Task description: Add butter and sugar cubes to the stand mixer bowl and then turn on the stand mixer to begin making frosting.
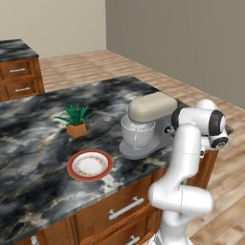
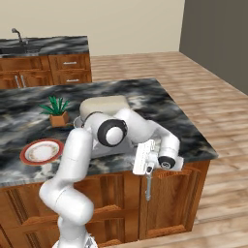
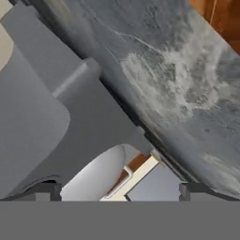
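Observation:
The grey stand mixer [image 1: 152, 125] with its beige head [image 2: 103, 106] stands near the island's right front corner. Its silvery stand mixer bowl [image 1: 138, 136] sits under the head. My gripper [image 2: 141, 160] hangs low at the counter's front edge, just right of the mixer's rear. In the hand view the gripper [image 3: 119, 192] is open, nothing between its fingertips [image 3: 192, 190], and the mixer's grey body [image 3: 56, 108] looms very close on the left. The butter and the sugar cubes are out of view.
A red-rimmed plate [image 1: 89, 165] lies bare near the front edge, left of the mixer. A small potted plant [image 1: 75, 120] stands behind it. The dark marble island top [image 2: 184, 126] ends just right of the mixer, wooden cabinet fronts [image 2: 169, 203] below.

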